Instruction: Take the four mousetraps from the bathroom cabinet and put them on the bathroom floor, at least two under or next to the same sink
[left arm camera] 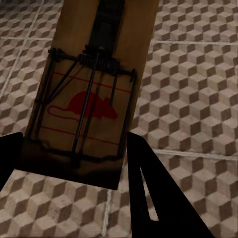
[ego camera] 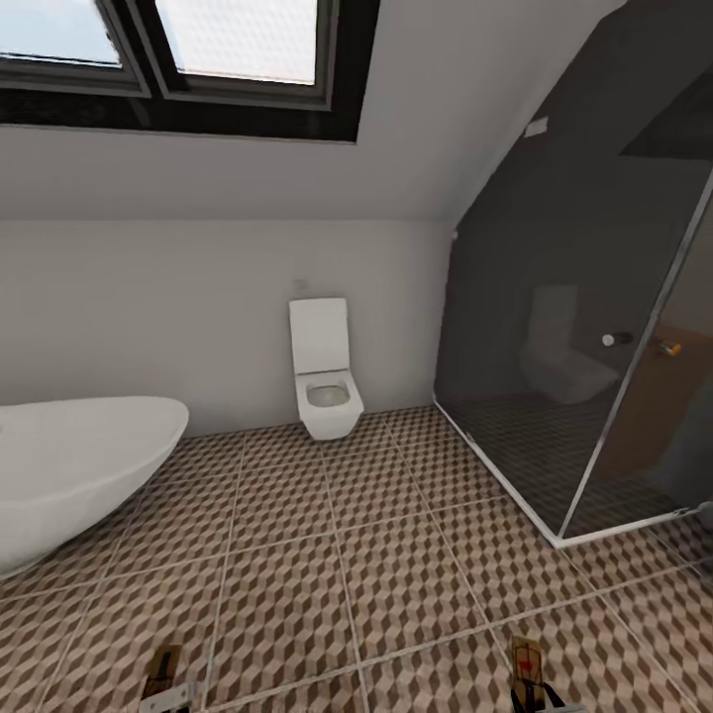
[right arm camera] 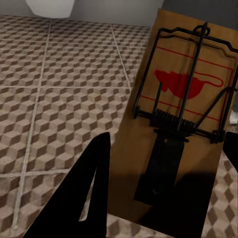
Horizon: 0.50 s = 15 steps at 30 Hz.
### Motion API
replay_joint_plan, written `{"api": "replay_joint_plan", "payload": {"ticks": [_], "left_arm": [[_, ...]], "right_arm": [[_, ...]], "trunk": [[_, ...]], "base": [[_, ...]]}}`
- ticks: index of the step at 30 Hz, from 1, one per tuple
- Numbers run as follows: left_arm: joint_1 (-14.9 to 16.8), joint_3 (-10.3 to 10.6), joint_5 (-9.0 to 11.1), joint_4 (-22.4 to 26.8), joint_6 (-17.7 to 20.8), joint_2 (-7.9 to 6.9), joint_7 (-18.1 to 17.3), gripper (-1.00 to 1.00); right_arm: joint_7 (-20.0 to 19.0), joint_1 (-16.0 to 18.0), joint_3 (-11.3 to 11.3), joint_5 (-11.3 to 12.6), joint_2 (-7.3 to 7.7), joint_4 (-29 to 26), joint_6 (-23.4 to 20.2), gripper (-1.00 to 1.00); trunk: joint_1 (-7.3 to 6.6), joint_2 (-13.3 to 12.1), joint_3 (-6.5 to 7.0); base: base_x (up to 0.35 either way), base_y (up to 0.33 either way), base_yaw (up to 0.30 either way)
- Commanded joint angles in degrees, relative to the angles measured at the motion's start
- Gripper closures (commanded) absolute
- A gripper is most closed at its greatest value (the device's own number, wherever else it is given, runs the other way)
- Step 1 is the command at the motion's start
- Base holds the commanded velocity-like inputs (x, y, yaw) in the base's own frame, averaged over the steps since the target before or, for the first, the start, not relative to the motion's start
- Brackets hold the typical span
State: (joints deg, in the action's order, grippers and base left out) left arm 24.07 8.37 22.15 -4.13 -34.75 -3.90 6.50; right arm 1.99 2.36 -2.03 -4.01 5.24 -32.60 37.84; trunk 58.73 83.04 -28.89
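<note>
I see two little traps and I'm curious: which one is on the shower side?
The mousetrap in the right tool, which sits toward the glass shower; the mousetrap in the left tool sits toward the bathtub.

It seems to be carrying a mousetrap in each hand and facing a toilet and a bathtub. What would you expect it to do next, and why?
Probably turn to look for the sink. The left gripper and right gripper each hold a mousetrap above the tiled floor, but ahead stand a toilet, a bathtub and a glass shower.
</note>
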Motion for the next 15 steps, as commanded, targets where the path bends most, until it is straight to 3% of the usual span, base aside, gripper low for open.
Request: {"api": "replay_joint_plan", "payload": {"ticks": [1,15], "left_arm": [[0.10,0.50,0.08,-0.21,-0.23,0.03,0.18,1.00],[0.10,0.50,0.08,-0.20,-0.23,0.03,0.18,1.00]], "right_arm": [[0.09,0.02,-0.08,-0.21,0.04,0.00,0.13,1.00],[0.08,0.02,-0.08,-0.23,0.04,0.00,0.13,1.00]], "trunk": [[0.00,0.03,-0.08],[0.00,0.03,-0.38]], "base": [[0.000,0.102,0.255],[0.000,0.011,0.255]]}}
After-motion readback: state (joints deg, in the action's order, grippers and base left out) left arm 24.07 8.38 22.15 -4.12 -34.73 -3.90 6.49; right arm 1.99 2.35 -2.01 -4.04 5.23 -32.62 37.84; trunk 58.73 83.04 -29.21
